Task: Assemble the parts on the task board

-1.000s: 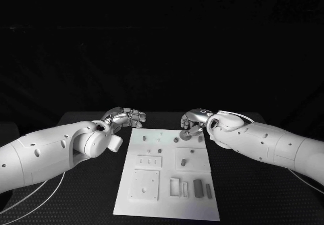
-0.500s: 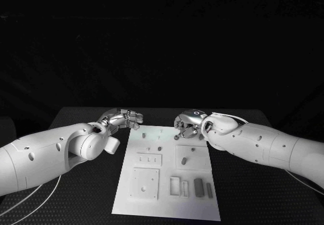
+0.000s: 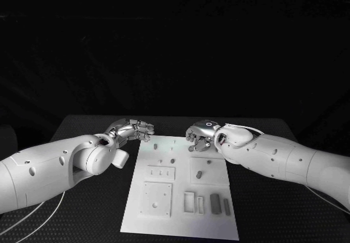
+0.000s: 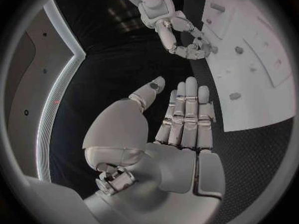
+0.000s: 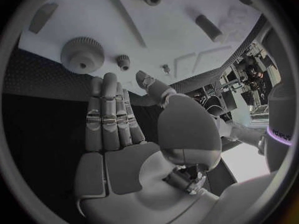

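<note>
Fingers straight and empty on the right hand, now edged inward over the board's far end. Large gear flat on the board just past the tips, untouched. Left hand equally empty, open beside the far corner above the worktop. Likely lining up for a pickup.

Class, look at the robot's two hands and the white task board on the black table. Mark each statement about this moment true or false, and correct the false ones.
1. The left hand holds a part. False: its fingers lie straight and apart with nothing in them.
2. The right hand holds nothing. True.
3. The task board lies between the two arms. True.
4. The large gear sits in the right hand's palm. False: it lies on the board beyond the fingertips.
5. Both hands are at the near end of the board. False: they are at its far end.
</note>
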